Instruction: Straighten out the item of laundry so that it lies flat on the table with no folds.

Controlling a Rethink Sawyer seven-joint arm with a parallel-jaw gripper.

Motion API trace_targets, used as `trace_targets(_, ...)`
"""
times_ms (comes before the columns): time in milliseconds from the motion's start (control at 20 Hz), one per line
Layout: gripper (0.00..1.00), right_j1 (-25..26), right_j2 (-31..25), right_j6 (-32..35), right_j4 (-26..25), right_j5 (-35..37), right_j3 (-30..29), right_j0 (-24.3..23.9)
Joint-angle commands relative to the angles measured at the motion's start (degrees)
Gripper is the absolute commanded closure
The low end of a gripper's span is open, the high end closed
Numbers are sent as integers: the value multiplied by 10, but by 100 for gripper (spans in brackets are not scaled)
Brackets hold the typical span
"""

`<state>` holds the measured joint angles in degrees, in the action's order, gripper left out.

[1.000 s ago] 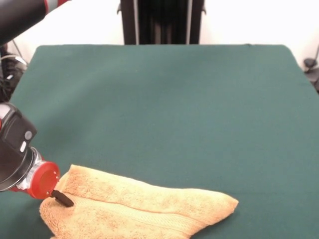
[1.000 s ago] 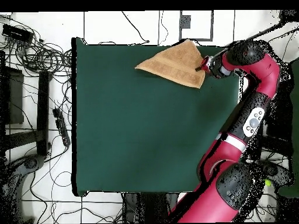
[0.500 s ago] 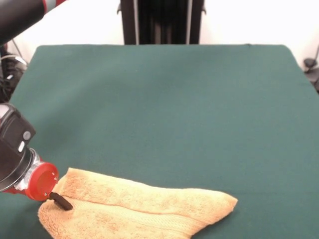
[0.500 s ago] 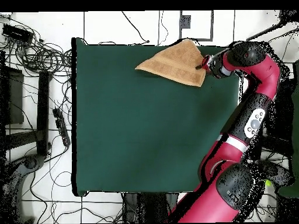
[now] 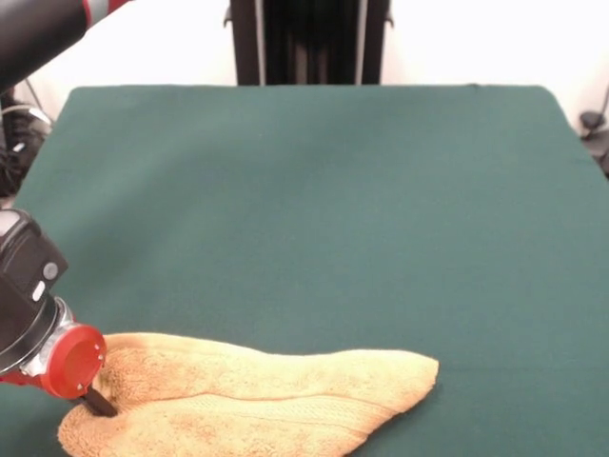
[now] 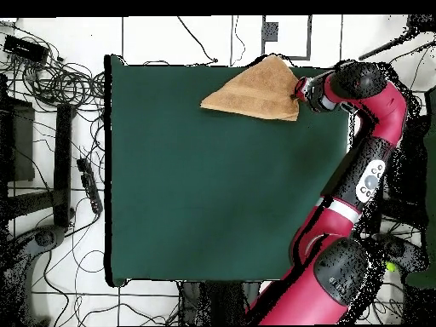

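Pressing down at the near left corner of the towel [image 5: 257, 400], my fingers [image 5: 98, 404] show only one dark tip in the terry, so I cannot tell how wide they stand. That towel lies folded over itself, a rough triangle at the near edge of the green bench [image 5: 314, 200], tapering rightward. Beyond it, green felt stretches away.

Towel [image 5: 257, 400] [image 6: 255, 92]: orange-yellow terry, fluffy, hemmed band along one side. Still folded over on itself into a rough triangle, not flat. It lies on the dark green bench [image 5: 314, 209] [image 6: 213, 196] at one corner, its edge at the bench edge beside my jaws.
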<state>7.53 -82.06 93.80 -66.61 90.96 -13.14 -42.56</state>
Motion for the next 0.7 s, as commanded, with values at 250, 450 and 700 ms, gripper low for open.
trace_targets(250, 100, 28, 49, -89, -6, -115, -47, 30)
trace_targets(450, 100, 25, 50, -72, 1, -99, -47, 32)
trace_targets(700, 100, 12, 78, -30, 38, -87, -75, 31)
